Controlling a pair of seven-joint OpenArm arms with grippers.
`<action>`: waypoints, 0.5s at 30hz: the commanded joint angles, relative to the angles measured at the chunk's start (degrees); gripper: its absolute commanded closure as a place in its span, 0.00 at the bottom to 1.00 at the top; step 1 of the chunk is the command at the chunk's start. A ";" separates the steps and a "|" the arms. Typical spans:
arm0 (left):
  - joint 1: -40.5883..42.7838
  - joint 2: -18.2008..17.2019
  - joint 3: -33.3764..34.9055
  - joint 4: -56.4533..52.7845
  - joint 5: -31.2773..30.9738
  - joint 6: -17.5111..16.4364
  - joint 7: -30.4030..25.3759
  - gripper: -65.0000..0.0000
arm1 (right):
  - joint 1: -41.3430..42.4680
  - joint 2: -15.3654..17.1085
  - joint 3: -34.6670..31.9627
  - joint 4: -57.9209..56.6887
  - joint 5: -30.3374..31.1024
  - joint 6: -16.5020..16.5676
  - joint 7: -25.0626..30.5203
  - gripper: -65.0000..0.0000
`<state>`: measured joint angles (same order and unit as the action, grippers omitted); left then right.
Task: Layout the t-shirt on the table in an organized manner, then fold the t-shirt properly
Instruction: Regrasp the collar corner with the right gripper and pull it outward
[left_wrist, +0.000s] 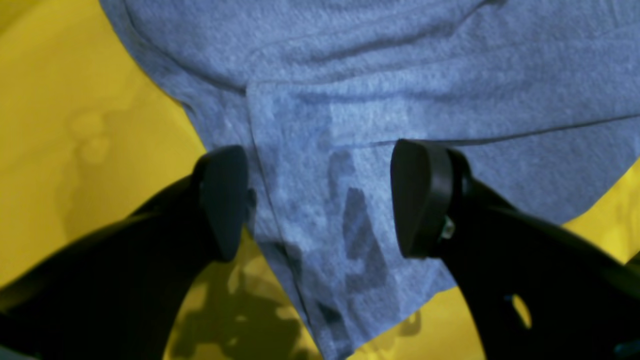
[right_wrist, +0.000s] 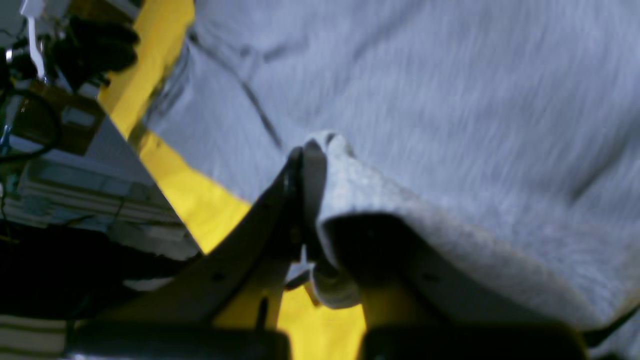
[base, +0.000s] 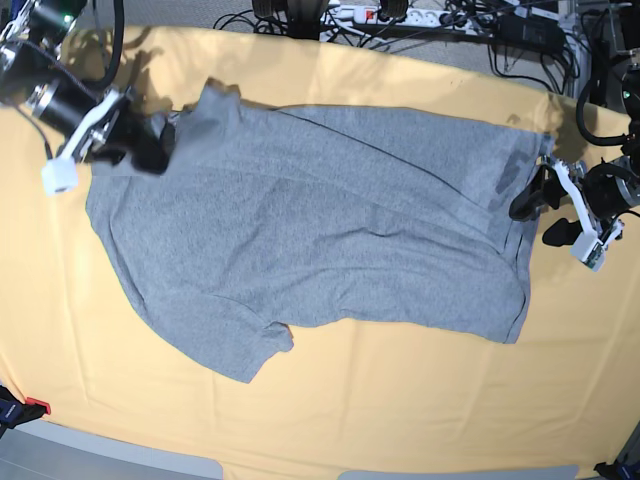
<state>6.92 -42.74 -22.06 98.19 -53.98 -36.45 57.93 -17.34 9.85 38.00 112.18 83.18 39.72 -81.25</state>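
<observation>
The t-shirt (base: 320, 220) lies spread across the middle of the surface (base: 400, 400), closer to its far edge, with the plain grey side up. It is not flat yet. One sleeve is bent under at the near side, and at the end toward the right edge of the surface a corner of the hem is turned over.

Your right gripper (right_wrist: 305, 165) is pressed together on a fold of the grey fabric at the end toward the far left corner of the surface. In the right wrist view the cloth hangs over one finger, so I judge the pinch to be thin. If you pull too fast, the fabric may slip out, or only one layer may come up and the shirt will twist.

Your left gripper (left_wrist: 320, 200) is spread wide, with one finger on each side of the turned hem corner, and it holds nothing. If you close it here, you may catch the folded layers together and keep the crease. If it goes down too low, it may also pinch the surface cloth with the shirt. Pulling both ends unevenly would drag the whole shirt toward one edge.
</observation>
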 joint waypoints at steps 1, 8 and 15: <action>-0.76 -1.20 -0.39 0.68 -0.94 0.09 -1.33 0.31 | 1.66 0.85 0.24 0.96 1.82 0.28 1.25 1.00; -0.74 -1.22 -0.39 0.68 -0.90 0.07 -1.29 0.31 | 6.93 0.85 -6.54 0.90 -5.95 0.28 1.25 1.00; -0.74 -1.22 -0.39 0.68 -0.87 0.07 -0.87 0.31 | 8.81 1.86 -17.29 0.90 -33.29 0.28 12.61 1.00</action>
<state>6.94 -42.72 -22.06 98.19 -53.98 -36.45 58.08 -9.04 10.96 20.29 112.18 48.29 39.72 -69.49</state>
